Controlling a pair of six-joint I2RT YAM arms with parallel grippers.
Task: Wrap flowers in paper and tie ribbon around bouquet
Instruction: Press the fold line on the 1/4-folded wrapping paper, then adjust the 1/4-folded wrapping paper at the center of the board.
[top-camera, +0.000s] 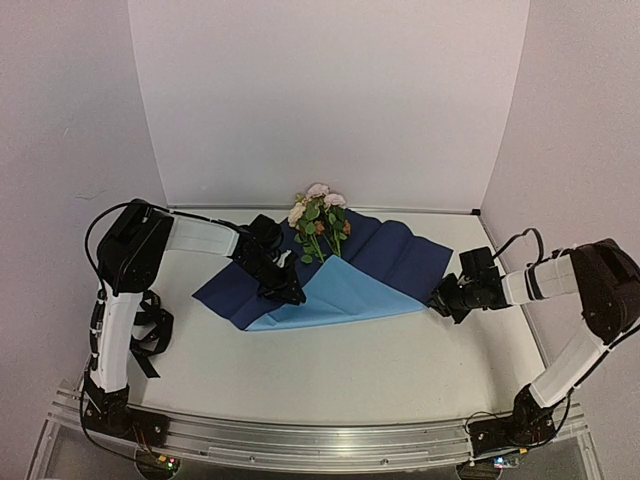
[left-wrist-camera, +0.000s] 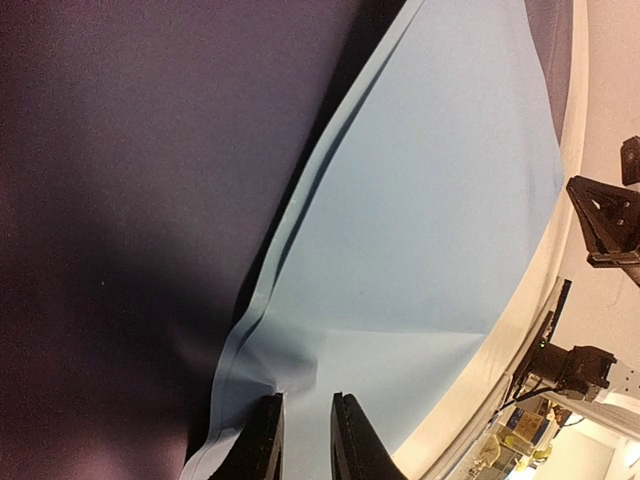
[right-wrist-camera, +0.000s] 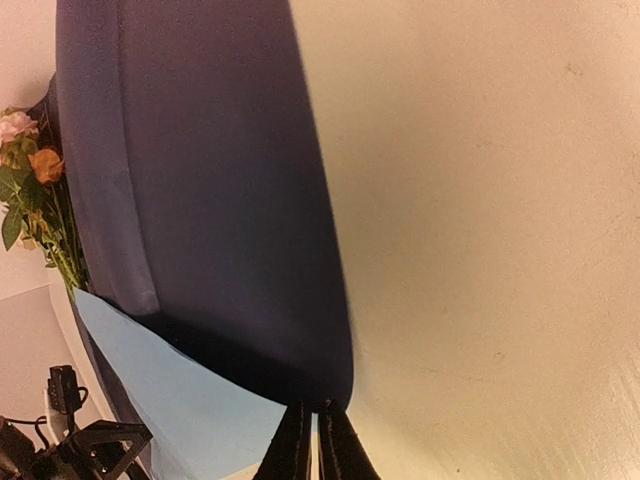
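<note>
Now, R claw (right-wrist-camera: 316, 412) pinching paper (right-wrist-camera: 220, 200) corner, flowers (top-camera: 320, 212) atop paper

Stems of flowers (top-camera: 318, 215) show above the light-blue flap of paper (top-camera: 340, 290). Left gripper (top-camera: 287, 292): tips show against the light blue in top view. In its wrist view the fingers (left-wrist-camera: 262, 440) are cut off by the bottom edge, and I can't tell if they touch the paper. Right gripper (right-wrist-camera: 315, 412): fingers (right-wrist-camera: 292, 450) cropped the same way. Tips sit at the paper corner, but actual pinch is too small to confirm. Black loops (top-camera: 150, 335) by the left arm: can't tell what they are. Right wrist view crops the flowers at its left edge.
</note>
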